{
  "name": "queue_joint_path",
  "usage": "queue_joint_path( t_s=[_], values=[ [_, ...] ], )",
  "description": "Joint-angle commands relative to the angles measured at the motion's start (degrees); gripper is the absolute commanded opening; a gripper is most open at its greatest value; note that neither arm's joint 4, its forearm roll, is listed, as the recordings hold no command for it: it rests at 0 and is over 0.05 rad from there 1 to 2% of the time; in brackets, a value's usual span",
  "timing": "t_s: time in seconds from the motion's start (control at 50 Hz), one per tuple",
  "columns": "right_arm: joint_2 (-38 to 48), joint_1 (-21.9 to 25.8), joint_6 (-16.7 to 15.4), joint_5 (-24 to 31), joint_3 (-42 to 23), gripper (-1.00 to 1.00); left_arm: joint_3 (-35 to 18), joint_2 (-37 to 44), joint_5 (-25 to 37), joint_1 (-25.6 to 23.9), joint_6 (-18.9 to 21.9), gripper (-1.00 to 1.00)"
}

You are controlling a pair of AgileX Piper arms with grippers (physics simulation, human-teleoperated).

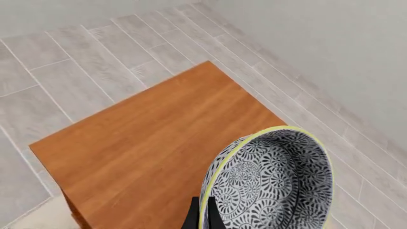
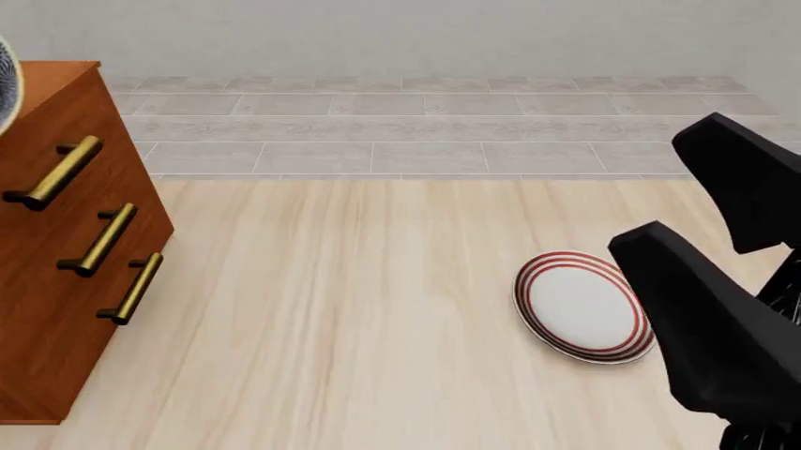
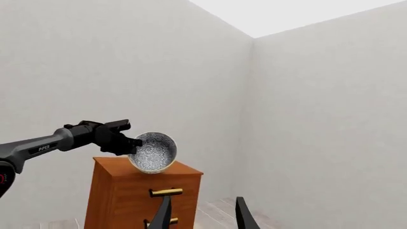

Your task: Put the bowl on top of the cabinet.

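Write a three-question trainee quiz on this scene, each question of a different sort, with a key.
1. True or false: the deep blue-and-white floral bowl already rests flat on the reddish-brown wooden cabinet.
2. Which gripper holds the bowl? A) left gripper B) right gripper C) neither
3. Fill in: the flat white plate with red rings lies on the pale wooden ____.

Key:
1. False; in the right wrist view the bowl is tilted on edge, held above the cabinet top.
2. A; its fingers pinch the bowl's rim, while the right gripper is open and empty.
3. Table.
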Motion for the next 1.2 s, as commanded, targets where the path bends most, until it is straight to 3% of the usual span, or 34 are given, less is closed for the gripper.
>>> queue_joint_path(
  t_s=[0.02,0.2,0.74,1.2],
  values=[
    [-0.16,0.06,-0.10,0.13,0.08,1.00,-0.42,0.40,-0.64,1.36,-0.09,-1.00],
    [0.32,0.17,-1.25,-0.33,0.48,1.00,-1.83,1.67,-0.67,2.37,-0.57,-1.00],
    [1.32,0.22,-1.95,-1.01,0.59,1.00,3.05,2.31,-3.80,7.58,-0.15,-1.00],
    [1.87,0.42,-2.36,-1.50,0.88,1.00,3.72,3.51,-5.19,8.00,-0.42,-1.00]
  ],
)
